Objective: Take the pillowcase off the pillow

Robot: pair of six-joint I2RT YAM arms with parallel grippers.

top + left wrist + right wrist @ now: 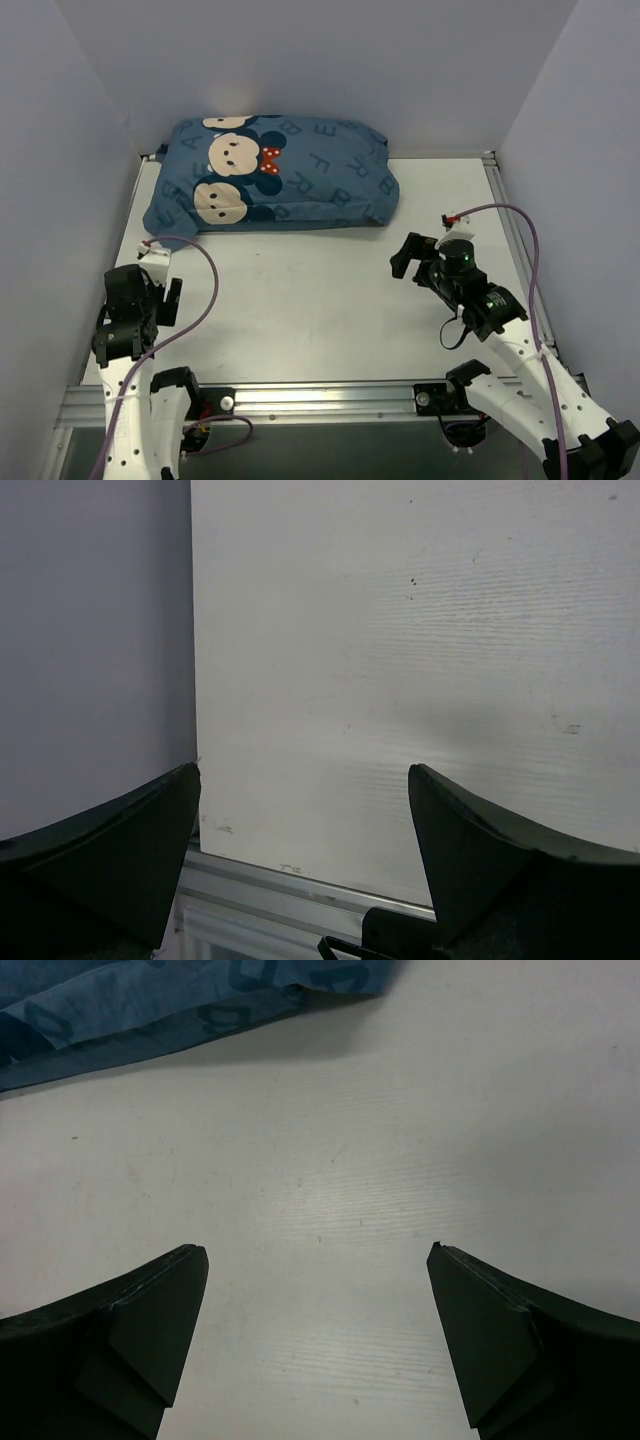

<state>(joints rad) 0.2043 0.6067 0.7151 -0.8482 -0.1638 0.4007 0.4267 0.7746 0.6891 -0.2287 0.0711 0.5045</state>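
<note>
Lying left-to-right (far side): pillowcase point(320, 175).

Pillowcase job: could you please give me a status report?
Left hand, right hand open, empty. Pillowcase untouched at table's far left, pillow hidden inside. Nothing in the way.

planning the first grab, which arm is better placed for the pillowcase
Likely right: the right gripper faces the pillowcase, visible in its wrist view; the left gripper sees none of it.

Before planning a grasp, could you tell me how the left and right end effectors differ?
The right end effector looks toward the pillowcase; the left end effector sees only table and wall. The left sits beside that wall, the right over open table. Both are open and empty.
</note>
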